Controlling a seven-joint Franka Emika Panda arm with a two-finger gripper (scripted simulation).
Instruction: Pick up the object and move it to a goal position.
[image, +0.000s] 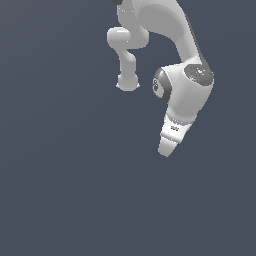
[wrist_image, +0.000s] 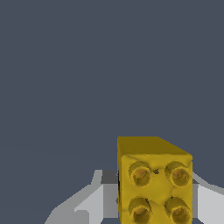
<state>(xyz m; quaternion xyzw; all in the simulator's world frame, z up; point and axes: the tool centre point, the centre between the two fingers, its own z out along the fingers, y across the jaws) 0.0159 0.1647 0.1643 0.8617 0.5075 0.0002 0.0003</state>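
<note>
In the wrist view the object (wrist_image: 154, 183) is a yellow-orange block with round studs on its near face. It fills the space between my gripper's (wrist_image: 153, 199) two grey-white fingers (wrist_image: 94, 199), which stand against its sides. In the exterior view the white arm hangs from above with the gripper (image: 165, 149) pointing down, well above the flat dark grey ground. The object is hidden in that view, behind the gripper's tip. No goal marker shows in either view.
A flat dark blue-grey ground (image: 60, 190) fills both views. The arm's elbow and base links (image: 127, 55) stand at the upper middle of the exterior view.
</note>
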